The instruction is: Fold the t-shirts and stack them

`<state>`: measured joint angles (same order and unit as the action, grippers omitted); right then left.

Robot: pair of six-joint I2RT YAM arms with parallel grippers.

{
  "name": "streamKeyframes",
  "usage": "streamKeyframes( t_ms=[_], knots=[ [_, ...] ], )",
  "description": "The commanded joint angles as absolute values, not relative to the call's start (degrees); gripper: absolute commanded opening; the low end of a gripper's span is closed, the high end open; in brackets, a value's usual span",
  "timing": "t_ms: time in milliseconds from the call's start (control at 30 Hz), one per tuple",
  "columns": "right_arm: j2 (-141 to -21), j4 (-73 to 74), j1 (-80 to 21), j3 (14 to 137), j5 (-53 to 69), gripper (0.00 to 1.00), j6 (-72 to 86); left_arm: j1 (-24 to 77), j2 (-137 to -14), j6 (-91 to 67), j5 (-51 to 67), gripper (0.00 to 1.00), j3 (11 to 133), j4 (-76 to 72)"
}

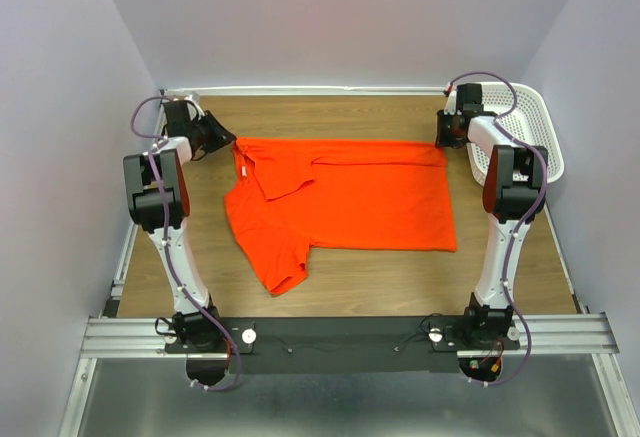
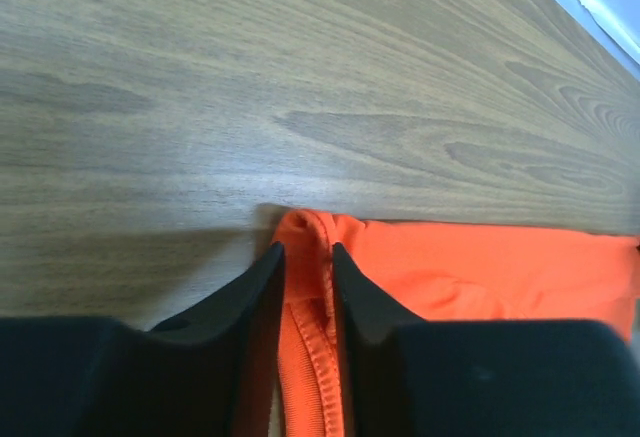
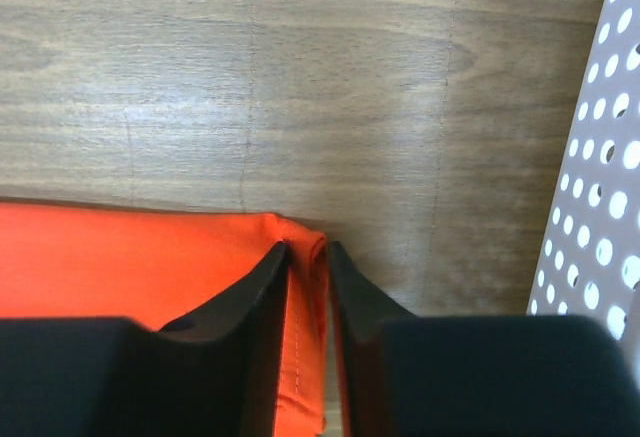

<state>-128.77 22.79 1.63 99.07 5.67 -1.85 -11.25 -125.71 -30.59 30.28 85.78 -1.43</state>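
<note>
The orange-red t-shirt (image 1: 350, 197) lies flat on the wooden table, folded over lengthwise, with one sleeve sticking out toward the near left. My left gripper (image 1: 228, 142) is down at its far left corner by the collar. In the left wrist view a hemmed fold of the t-shirt (image 2: 470, 267) lies between the slightly parted fingers of the left gripper (image 2: 305, 249). My right gripper (image 1: 441, 140) is at the far right corner. There the right gripper (image 3: 308, 247) stands narrowly open around a rolled edge of the t-shirt (image 3: 120, 257), with a sliver of table showing beside the cloth.
A white perforated basket (image 1: 530, 127) stands at the far right of the table, close to the right arm; its wall (image 3: 610, 157) fills the right edge of the right wrist view. Bare wood lies beyond the shirt's far edge and along the near side.
</note>
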Motion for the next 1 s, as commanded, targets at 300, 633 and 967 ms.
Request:
streamKeyframes(
  t_ms=[300, 633, 967],
  knots=[
    [-125.4, 23.5, 1.5, 99.1, 11.2, 0.69, -6.1, -13.7, -99.2, -26.2, 16.4, 0.51, 72.6, -11.3],
    [-114.5, 23.8, -4.2, 95.7, 17.1, 0.88, -13.4, -16.1, -71.6, -32.8, 20.5, 0.92, 51.2, -17.8],
    [-91.8, 37.3, -16.8, 72.5, 58.0, 1.0, -60.0, -17.7, -60.6, -30.7, 37.1, 0.61, 41.4, -5.4]
  ],
)
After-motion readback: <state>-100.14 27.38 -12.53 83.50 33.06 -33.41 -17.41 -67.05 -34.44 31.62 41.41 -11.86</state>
